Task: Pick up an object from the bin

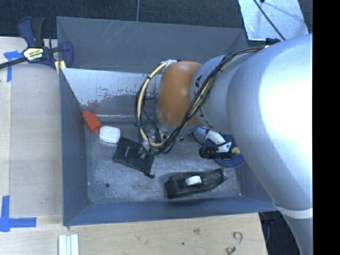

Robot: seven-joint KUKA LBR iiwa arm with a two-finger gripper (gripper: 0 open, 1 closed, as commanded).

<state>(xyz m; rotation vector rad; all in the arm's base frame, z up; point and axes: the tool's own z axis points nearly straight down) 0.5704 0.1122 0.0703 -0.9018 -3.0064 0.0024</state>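
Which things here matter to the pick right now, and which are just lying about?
In play: tool, above the black flat piece mid-bin.
Lying about: orange block, white pad, black tape dispenser, blue-and-white item at right.

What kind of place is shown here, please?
Probably a robotics lab bench set up for picking tests: a robot arm with cables reaches into a grey metal bin holding loose small things, such as an orange block and a black tape dispenser.
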